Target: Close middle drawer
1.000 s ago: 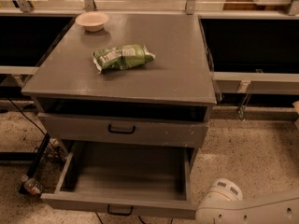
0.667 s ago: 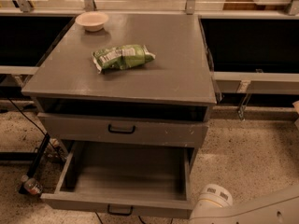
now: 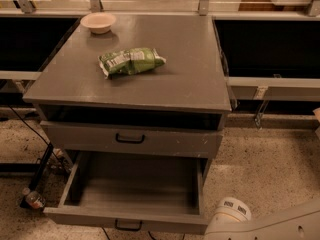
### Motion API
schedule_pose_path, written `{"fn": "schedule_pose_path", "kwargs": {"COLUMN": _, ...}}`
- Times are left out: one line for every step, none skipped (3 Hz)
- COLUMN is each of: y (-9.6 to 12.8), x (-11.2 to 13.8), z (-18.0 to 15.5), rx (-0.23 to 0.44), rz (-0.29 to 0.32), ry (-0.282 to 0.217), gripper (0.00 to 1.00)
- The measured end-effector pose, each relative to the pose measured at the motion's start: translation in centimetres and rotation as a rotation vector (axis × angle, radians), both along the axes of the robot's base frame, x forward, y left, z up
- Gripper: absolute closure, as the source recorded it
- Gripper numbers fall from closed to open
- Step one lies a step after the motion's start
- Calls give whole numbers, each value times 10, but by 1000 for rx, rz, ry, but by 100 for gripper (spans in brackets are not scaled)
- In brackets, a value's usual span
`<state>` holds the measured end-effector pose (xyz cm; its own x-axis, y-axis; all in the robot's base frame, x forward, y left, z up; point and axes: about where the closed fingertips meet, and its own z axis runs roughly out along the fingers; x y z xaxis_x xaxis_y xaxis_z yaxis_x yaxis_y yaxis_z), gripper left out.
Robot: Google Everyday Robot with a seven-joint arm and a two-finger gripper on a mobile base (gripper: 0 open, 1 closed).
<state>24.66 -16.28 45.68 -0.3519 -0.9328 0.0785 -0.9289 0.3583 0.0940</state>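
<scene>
A speckled floor (image 3: 260, 169) carries a grey cabinet (image 3: 165, 84) whose top bears a pale bowl (image 3: 98, 22) and a green snack bag (image 3: 131, 61). The middle drawer (image 3: 125, 218) stands pulled far out beneath a taller-fronted drawer (image 3: 165, 141). A white robot arm (image 3: 265, 224) sits just beside its right front corner. The gripper is out of sight, so I cannot tell its state.
</scene>
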Motion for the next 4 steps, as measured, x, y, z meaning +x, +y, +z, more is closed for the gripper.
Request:
{"fn": "schedule_pose_path", "kwargs": {"y": 11, "x": 12, "z": -15, "rx": 38, "rz": -24, "ry": -1, "gripper": 100}}
{"fn": "schedule_pose_path", "kwargs": {"y": 30, "x": 28, "z": -31, "rx": 76, "rz": -29, "ry": 1, "gripper": 100}}
{"fn": "schedule_pose_path", "kwargs": {"y": 49, "x": 42, "z": -46, "rx": 110, "rz": -22, "ry": 7, "gripper": 100}}
{"fn": "schedule_pose_path", "kwargs": {"y": 49, "x": 42, "z": -46, "rx": 110, "rz": -23, "ry": 7, "gripper": 100}}
